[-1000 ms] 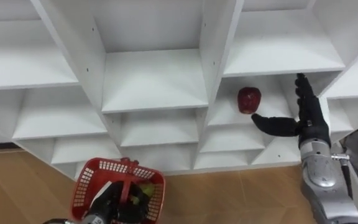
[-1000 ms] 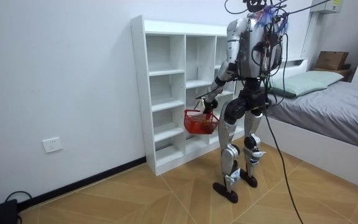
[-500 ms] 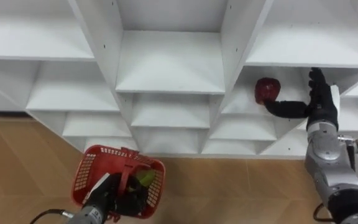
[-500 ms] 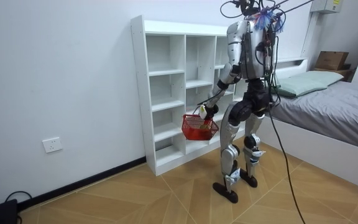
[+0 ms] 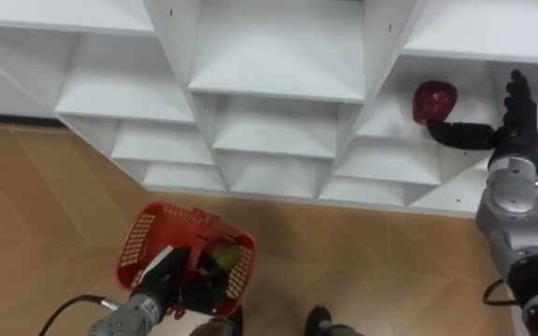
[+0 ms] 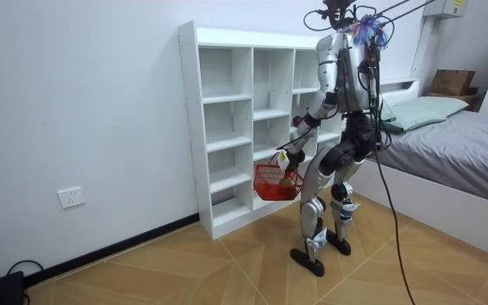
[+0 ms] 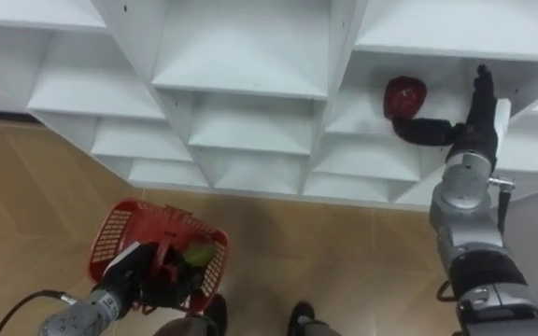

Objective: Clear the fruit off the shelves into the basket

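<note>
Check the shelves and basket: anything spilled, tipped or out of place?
Nothing stands out. The red fruit sits on its shelf beside the open right hand; the basket hangs from the left hand, a greenish fruit inside, none on the floor.

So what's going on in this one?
The robot stands at the white shelf unit. Its right robot hand is open inside one compartment, thumb stretched out just below a red fruit lying there, which it has not yet gripped. Its left robot hand is curled round the handle of a red basket, held low, with a green item already inside.
</note>
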Robot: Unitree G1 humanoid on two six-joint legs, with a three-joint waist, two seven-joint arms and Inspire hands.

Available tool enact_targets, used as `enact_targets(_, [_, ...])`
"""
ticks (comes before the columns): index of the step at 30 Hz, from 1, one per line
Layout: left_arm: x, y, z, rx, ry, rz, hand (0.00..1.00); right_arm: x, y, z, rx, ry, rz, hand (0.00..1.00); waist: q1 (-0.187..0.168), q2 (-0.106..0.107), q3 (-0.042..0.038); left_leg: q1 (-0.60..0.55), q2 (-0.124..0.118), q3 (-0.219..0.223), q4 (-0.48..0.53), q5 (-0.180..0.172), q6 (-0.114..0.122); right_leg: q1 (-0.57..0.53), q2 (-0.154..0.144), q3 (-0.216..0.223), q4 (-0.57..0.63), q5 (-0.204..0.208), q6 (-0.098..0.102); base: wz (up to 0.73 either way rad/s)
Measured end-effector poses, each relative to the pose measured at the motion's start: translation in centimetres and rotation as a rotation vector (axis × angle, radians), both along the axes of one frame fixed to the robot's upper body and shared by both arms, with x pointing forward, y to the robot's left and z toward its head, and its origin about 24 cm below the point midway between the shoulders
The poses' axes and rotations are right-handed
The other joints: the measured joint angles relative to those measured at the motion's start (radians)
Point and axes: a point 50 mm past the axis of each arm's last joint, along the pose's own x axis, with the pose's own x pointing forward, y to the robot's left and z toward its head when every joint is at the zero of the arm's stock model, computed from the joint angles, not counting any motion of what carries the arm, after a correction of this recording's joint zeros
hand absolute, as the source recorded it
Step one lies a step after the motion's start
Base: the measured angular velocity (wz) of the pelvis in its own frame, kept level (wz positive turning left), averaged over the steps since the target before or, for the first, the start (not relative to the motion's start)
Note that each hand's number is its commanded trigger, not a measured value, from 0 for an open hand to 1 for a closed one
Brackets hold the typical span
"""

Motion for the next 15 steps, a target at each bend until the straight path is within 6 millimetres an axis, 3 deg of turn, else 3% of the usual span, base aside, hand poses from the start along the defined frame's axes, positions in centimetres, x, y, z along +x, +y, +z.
enact_targets(15, [0.8, -0.7, 0.4, 0.004, -0.016, -0.021, 1.0, 0.9, 0.0, 1.6, -0.049, -0.049, -0.041, 0.0, 0.015, -0.003, 0.0011, -0.092, -0.008, 0.002, 0.036, 0.001, 0.003, -0.103, -0.013, 0.008, 0.052, -0.004, -0.004, 0.0])
